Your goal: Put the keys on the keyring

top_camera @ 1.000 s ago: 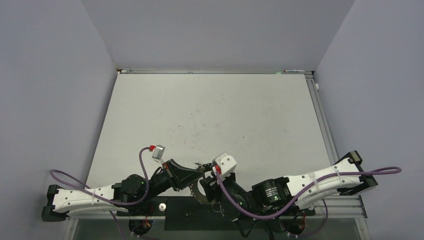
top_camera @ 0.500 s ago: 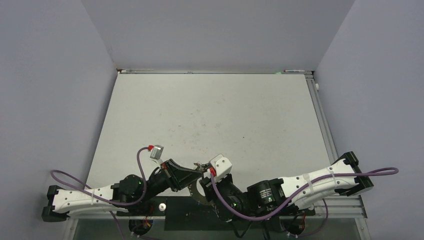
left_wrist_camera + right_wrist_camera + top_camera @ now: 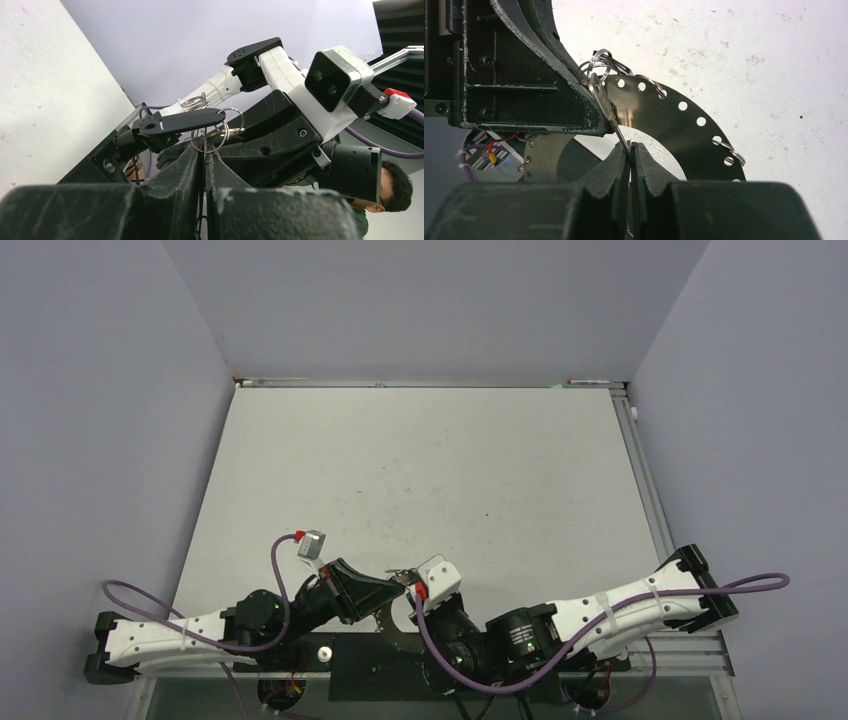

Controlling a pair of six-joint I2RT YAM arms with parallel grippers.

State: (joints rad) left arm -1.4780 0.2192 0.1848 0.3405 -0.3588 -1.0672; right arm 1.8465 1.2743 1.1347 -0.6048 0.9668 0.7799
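The keyring (image 3: pixel 664 125) is a flat grey metal disc with holes and small wire loops round its rim. My left gripper (image 3: pixel 205 152) is shut on its thin edge, and its black body (image 3: pixel 524 75) covers the disc's upper left. A silver key (image 3: pixel 603 97) hangs from a cluster of loops (image 3: pixel 596 62) at the rim. Its blade runs down into my right gripper (image 3: pixel 630 146), which is shut on it. A black key tag (image 3: pixel 182 121) lies level above the left fingers, joined to a silver ring (image 3: pixel 210 140). Both grippers meet low at the table's near edge (image 3: pixel 405 582).
The white table (image 3: pixel 420 470) stretches away behind the grippers, walled at the left, back and right. A metal rail (image 3: pixel 650 500) runs along its right edge. A black base plate (image 3: pixel 370 660) lies between the arm bases. A person's head (image 3: pixel 397 185) shows past the right arm.
My right gripper has closed from about half open onto the key's blade. The right arm has shifted a little left and nearer. The left arm holds still.
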